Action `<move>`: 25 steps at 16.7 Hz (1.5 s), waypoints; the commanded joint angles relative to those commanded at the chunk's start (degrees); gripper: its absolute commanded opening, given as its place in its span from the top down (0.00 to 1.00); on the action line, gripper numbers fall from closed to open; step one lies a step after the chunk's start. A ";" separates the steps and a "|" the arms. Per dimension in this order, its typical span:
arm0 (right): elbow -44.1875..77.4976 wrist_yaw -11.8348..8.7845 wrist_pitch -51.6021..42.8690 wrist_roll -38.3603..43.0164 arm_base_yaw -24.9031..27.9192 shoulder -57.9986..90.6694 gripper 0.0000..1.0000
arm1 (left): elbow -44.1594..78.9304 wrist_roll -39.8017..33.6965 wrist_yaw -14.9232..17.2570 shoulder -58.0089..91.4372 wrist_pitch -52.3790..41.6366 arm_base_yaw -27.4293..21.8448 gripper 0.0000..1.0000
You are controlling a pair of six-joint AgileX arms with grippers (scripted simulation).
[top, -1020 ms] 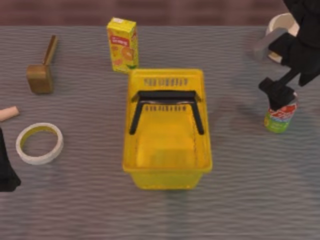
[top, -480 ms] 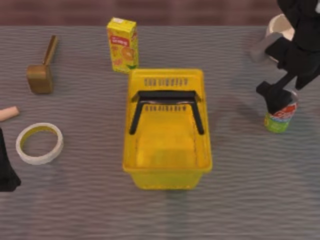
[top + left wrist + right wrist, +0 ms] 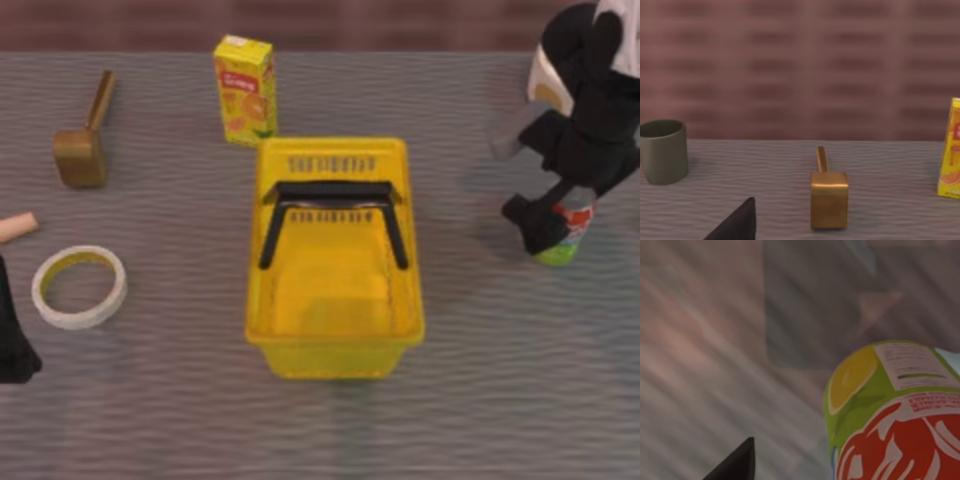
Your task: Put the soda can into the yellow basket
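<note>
Directly under my right gripper [image 3: 545, 222] sits the soda can [image 3: 566, 232] — I've dropped lower onto it over the last second, though I cannot tell the gripper's opening — with the yellow basket [image 3: 333, 345] well off to its left, left arm parked.

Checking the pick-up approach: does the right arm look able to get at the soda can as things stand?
Probably yes: the right gripper is already down over the soda can, which stands alone, clear of the yellow basket.
</note>
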 joint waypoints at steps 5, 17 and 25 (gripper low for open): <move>0.00 0.00 0.00 0.00 0.00 0.00 0.23 | 0.00 0.00 0.00 0.00 0.00 0.00 0.00; 0.00 0.00 0.00 0.00 0.00 0.00 1.00 | 0.00 0.00 0.00 0.00 0.00 0.00 0.00; 0.02 0.00 -0.01 0.07 -0.15 -0.10 1.00 | 0.00 0.00 0.00 0.00 0.00 0.00 0.00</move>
